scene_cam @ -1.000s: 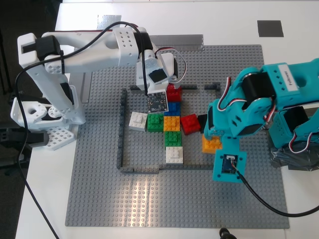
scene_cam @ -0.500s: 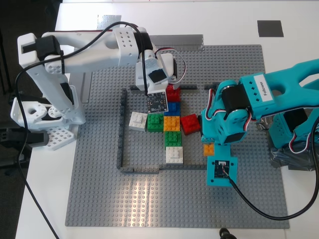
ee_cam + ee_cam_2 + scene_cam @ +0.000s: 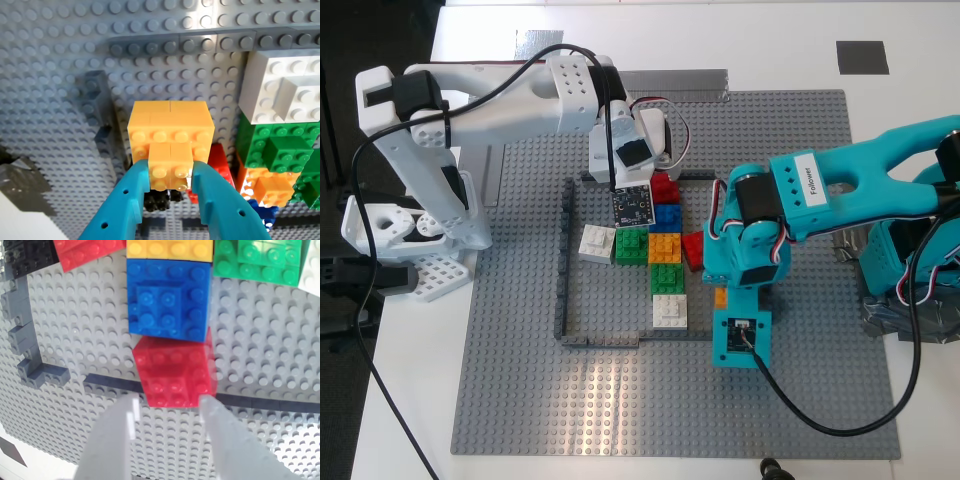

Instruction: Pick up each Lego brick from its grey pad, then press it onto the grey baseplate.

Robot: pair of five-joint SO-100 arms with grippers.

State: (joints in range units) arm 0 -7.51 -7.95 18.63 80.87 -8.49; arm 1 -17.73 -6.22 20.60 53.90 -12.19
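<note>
Both bricks already off their pads and over the large mid-grey studded baseplate (image 3: 520,400) on the white worktop (image 3: 410,400); neither yet judged fully pressed home.

First end effector (image 3: 171,186), teal, clamped on the orange-yellow 2x2 plastic brick (image 3: 170,137), held low against the plate just inside the thin dark-grey frame (image 3: 562,265), beside the cluster of coloured bricks (image 3: 665,260). Teal arm (image 3: 800,200) reached across from the exterior view's right, wrist bent steeply down.

Second end effector (image 3: 167,412), white, fingers spread either side of the bright red 2x2 plastic brick (image 3: 175,372), apparently not gripping. Red brick sat tilted against the blue brick (image 3: 167,297), across the frame line; seating unclear. White arm (image 3: 490,100) stretched in from the exterior view's left, angled downward.
</note>
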